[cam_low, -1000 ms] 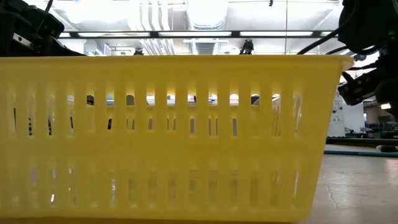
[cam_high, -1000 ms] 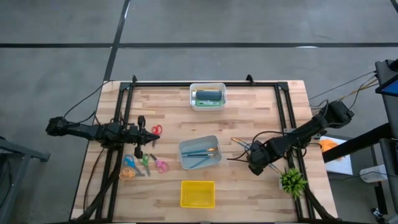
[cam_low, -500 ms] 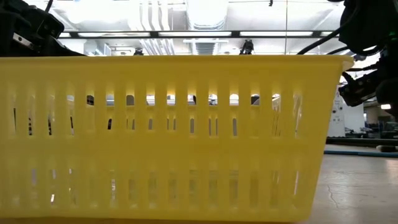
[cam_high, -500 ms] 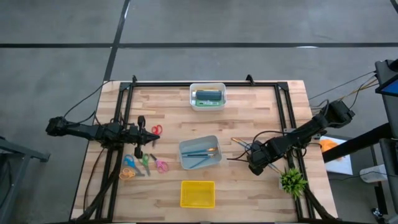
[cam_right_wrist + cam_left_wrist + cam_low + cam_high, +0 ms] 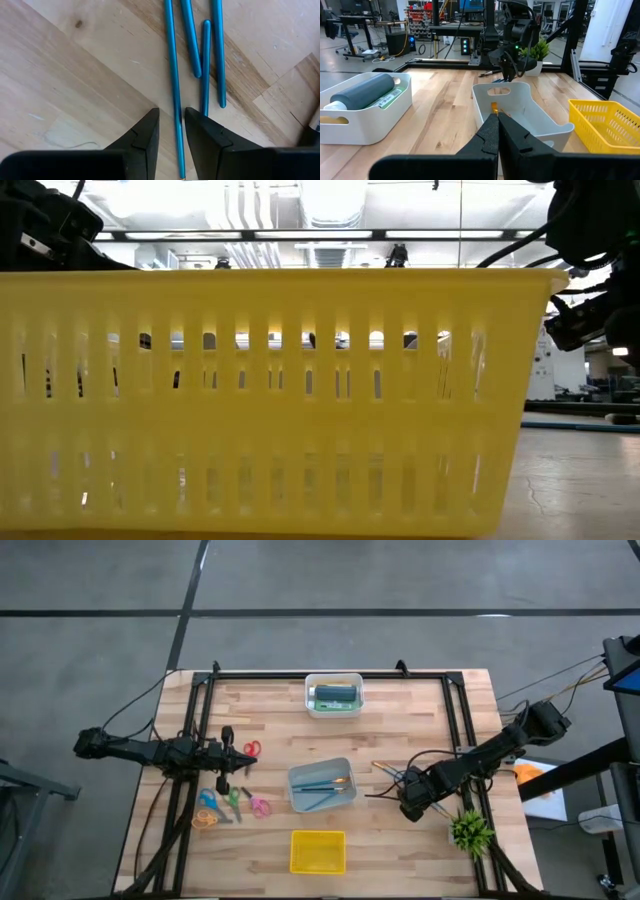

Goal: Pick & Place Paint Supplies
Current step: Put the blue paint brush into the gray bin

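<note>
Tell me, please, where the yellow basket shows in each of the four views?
High view: yellow basket at the table's near edge, below the grey tray.
Low view: its slatted wall fills nearly the whole picture.
Left wrist view: at the right edge, beside the grey tray.
Right wrist view: not in it.
Shared landmark: the grey tray.

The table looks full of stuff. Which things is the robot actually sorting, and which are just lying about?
Part of the job:
- blue brushes on the wood, one between the right gripper fingers
- brushes in the grey tray
- dark tube in the white bin

Just lying about:
- scissors
- yellow basket
- green plant
- left gripper, waiting, shut
</note>
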Robot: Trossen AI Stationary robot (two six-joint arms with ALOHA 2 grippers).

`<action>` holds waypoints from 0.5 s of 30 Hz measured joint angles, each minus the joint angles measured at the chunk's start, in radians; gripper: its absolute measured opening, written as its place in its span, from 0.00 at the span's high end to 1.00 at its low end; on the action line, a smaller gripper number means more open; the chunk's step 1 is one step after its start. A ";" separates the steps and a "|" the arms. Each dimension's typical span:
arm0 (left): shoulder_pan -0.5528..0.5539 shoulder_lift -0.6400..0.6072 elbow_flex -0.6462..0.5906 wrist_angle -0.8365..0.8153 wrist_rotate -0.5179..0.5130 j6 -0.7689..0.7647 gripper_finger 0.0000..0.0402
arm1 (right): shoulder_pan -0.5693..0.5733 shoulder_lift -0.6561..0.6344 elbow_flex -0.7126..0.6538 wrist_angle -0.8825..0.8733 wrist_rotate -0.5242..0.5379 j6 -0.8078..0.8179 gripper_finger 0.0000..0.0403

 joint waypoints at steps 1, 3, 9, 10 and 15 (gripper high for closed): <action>0.000 0.000 0.000 0.000 0.000 0.000 1.00 | 0.000 0.000 0.000 0.001 0.000 0.001 0.77; 0.000 0.000 0.000 0.000 0.000 0.000 1.00 | 0.000 0.000 -0.003 0.003 0.005 0.007 0.77; 0.000 0.000 0.000 0.000 0.000 0.000 1.00 | 0.000 0.000 -0.006 0.005 0.016 0.043 0.81; 0.000 0.000 0.000 0.000 0.000 0.000 1.00 | 0.000 0.000 -0.006 0.006 0.016 0.047 0.83; 0.000 0.000 0.000 0.000 0.000 0.000 1.00 | 0.000 0.000 -0.005 0.007 0.021 0.047 0.96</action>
